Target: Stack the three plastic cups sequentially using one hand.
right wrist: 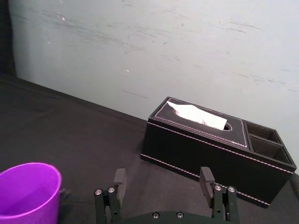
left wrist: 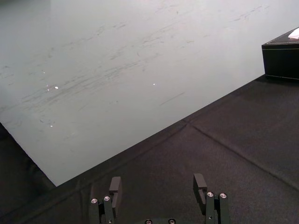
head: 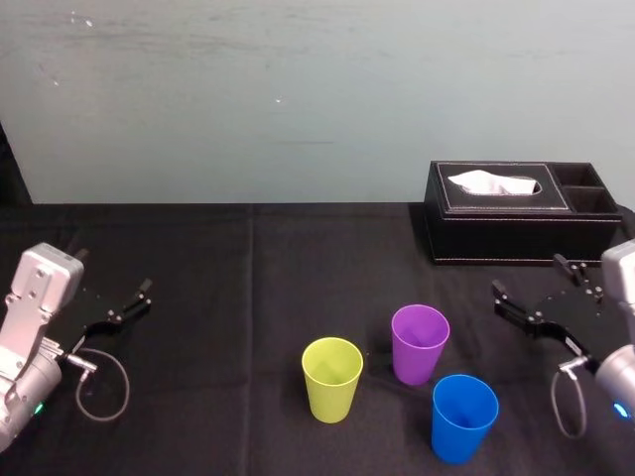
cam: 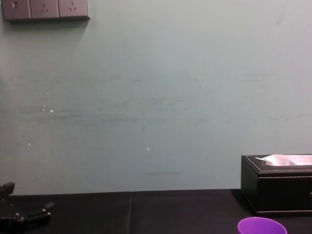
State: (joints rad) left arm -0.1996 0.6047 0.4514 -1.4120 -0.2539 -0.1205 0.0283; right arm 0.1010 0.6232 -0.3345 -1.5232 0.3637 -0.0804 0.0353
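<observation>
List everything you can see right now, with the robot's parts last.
green cup: one, yellow-green, upright on the cloth, near the middle front.
purple cup: one, purple, upright, just right of the green cup and a little farther back, standing apart from it.
blue cup: one, blue, upright, nearest the robot, right of the other two.
tissue box: one, black with pale stitching, far right by the wall, with a white tissue sticking out.
cloth: one, black, covering the table.
wall: one, pale grey-green, behind the table.
sockets: one row, grey, high on the wall at left.
left gripper: one, black, open, above the cloth at far left.
right gripper: one, black, open, at far right, near the tissue box.
</observation>
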